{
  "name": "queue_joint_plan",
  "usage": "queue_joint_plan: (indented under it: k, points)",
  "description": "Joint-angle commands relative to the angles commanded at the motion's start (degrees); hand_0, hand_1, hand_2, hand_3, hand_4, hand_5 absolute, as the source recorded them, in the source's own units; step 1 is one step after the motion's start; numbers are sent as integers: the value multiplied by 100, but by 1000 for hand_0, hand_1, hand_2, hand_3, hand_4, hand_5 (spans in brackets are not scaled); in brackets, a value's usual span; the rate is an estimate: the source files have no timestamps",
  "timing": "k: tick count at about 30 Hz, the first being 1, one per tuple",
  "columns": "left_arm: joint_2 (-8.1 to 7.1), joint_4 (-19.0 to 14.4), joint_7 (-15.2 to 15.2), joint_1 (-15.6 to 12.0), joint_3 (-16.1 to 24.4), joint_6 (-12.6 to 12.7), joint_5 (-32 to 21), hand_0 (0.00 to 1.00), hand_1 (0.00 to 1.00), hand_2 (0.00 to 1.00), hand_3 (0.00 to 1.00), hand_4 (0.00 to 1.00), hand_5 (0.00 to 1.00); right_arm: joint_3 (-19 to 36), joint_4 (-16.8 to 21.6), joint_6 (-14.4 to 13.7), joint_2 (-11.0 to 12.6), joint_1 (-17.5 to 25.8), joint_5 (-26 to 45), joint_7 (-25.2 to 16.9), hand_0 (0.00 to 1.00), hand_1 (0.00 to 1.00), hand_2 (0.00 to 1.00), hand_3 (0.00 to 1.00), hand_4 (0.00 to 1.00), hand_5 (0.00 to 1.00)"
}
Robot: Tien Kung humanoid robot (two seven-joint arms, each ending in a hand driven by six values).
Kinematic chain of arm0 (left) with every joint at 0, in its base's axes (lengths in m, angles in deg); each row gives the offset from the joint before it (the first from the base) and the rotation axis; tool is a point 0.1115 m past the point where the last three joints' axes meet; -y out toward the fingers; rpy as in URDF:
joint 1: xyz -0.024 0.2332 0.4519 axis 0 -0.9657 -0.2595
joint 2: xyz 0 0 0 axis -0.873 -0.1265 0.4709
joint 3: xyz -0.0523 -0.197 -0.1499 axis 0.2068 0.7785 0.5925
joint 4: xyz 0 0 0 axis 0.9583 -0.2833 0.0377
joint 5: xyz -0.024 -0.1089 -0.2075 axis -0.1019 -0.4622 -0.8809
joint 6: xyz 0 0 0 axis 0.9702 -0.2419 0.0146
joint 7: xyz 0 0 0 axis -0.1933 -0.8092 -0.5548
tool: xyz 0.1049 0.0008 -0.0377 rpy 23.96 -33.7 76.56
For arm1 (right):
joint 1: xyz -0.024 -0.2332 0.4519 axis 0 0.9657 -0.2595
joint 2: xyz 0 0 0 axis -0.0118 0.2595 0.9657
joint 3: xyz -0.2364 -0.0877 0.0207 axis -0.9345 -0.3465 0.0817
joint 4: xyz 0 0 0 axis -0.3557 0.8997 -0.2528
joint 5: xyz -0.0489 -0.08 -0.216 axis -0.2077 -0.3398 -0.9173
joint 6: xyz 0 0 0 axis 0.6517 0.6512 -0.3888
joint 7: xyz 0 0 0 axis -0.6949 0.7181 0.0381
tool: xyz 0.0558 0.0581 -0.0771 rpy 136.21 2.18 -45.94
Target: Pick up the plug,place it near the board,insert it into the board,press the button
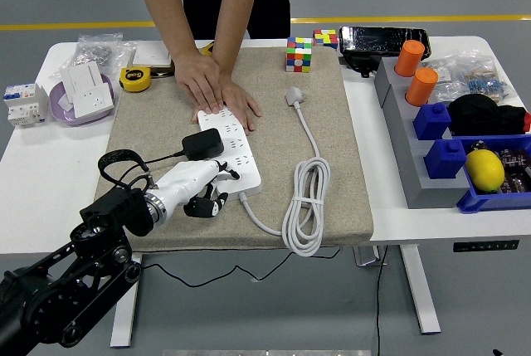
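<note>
Head view: the black boxy plug [202,143] already sits in the long white power strip board [230,150] on the beige felt mat [332,157], so only the button seems left. My left hand [203,194], fingers curled and holding nothing, rests at the board's 7 o'clock end; a person's hands [217,90] pin its 12 o'clock end

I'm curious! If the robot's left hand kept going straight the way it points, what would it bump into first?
Probably the white power strip: the left hand points up and right along it, its fingers already at the strip's near end, just below the black plug.
</note>
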Motion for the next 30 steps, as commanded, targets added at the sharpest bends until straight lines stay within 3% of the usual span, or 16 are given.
queue_joint_plan:
  k: [30]
  points:
    - [6,66,17,3,18,29,108,143,24,149,722,507,2,23,0,-5,-14,-18,9,0,824,760,755,791,998,916]
